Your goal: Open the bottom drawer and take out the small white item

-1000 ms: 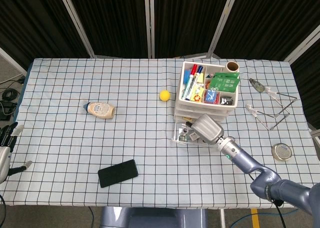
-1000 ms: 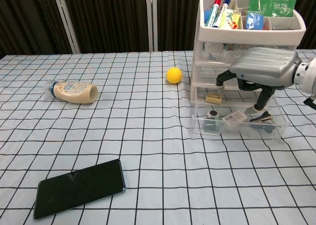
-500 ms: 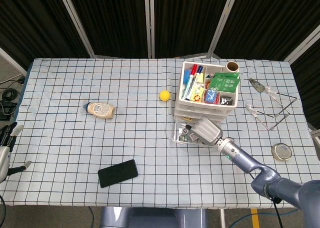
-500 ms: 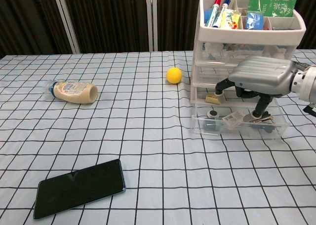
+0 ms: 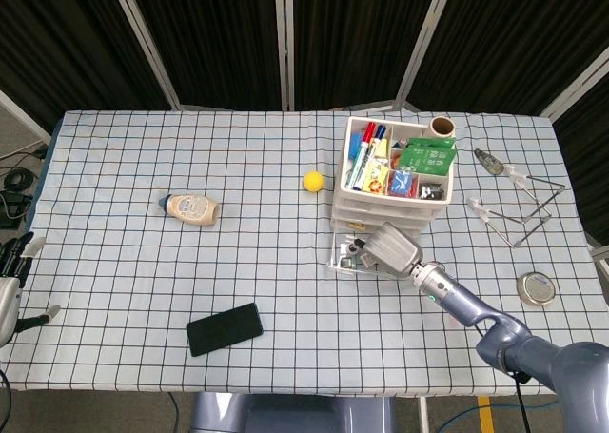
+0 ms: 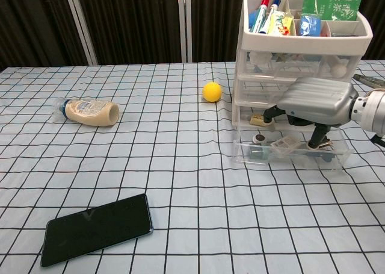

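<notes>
The white drawer unit [image 6: 301, 57] stands at the right, and its clear bottom drawer [image 6: 289, 160] is pulled out toward me. A small white item [image 6: 281, 144] lies inside that drawer among other small parts. My right hand [image 6: 316, 102] hovers over the open drawer with its fingers [image 6: 316, 138] reaching down into it, just right of the white item; I see nothing held. From the head view, the right hand [image 5: 390, 247] covers most of the drawer [image 5: 343, 261]. My left hand [image 5: 9, 276] hangs open at the table's far left edge.
A yellow ball [image 6: 212, 91] sits left of the drawer unit. Further left lies a mayonnaise bottle [image 6: 89, 111], with a black phone [image 6: 96, 229] near the front edge. To the right of the unit are metal tools [image 5: 519, 205] and a round tin [image 5: 537, 288].
My right hand has sunk lower over the open drawer, its fingers reaching deeper inside. The white item has barely shifted. The left hand has not moved.
</notes>
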